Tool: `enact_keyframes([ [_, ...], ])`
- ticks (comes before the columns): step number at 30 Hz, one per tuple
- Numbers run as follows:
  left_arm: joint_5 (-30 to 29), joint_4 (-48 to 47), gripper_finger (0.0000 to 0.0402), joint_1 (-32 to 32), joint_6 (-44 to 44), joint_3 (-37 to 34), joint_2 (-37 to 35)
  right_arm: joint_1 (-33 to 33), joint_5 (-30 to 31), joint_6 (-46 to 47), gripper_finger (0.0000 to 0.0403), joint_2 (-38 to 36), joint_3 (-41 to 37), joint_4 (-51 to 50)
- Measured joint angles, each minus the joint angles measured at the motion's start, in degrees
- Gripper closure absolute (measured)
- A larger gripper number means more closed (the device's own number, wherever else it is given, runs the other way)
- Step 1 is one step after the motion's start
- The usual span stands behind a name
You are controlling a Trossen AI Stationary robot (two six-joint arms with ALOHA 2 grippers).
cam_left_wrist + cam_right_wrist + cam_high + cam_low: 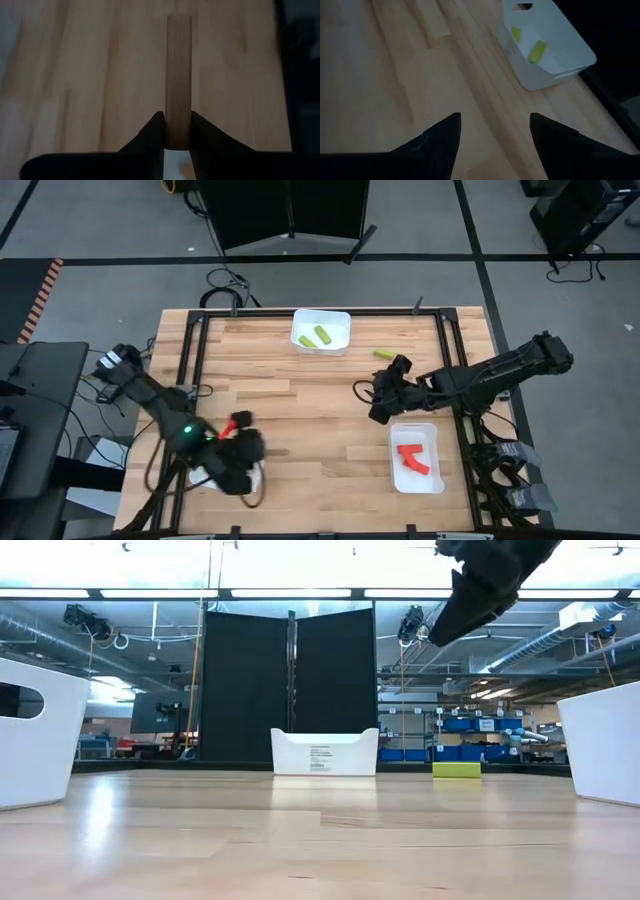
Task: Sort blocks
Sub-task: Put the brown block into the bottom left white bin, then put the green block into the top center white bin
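My left gripper (245, 452) is at the near left, above a white tray (222, 478), and is shut on a tan wooden block (178, 75). My right gripper (375, 402) is open and empty above the table's middle right; it also shows in the right wrist view (495, 135) and at the top of the low view (485, 585). A yellow-green block (383, 354) lies flat on the table near the far right; it also shows in the low view (456, 770). Two yellow-green blocks (315, 336) lie in the far white tray (340, 320). Red blocks (412, 457) lie in the near right tray (432, 480). My left gripper pinches the tan block between its two fingers (152, 132), at one end of the block (178, 117). The fingers lie along the block, which sticks straight out past the fingertips. It is clear of the wood surface seen beyond it.
The far tray stands at the middle of the far edge and also shows in the right wrist view (570, 55). Bare wooden table (310, 420) lies between the three trays. A dark frame (190, 360) runs along the table's edges.
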Motion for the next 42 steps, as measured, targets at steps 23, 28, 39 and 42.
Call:
enact_keyframes([
  [23, 9.73, -0.15, 0.0148, -10.1, -25.5, -17.46, -1.2, -23.55, -20.53, -8.46, 0.0147, 0.04, 0.0, 2.01],
  [28, 1.86, -2.74, 0.0101, -10.2, -22.85, -11.39, -1.22, -30.45, -24.33, -11.48, 0.014, 0.93, 0.02, -0.73],
  [39, -31.47, -3.56, 0.0107, -14.15, -13.2, 3.69, -1.24, -41.53, -27.3, -21.23, 0.0141, 14.67, 0.0, -5.16],
  [42, -37.6, -3.73, 0.0112, -16.47, -11.36, 6.08, -1.24, -43.41, -26.75, -22.93, 0.0143, 17.72, 0.0, -4.58],
])
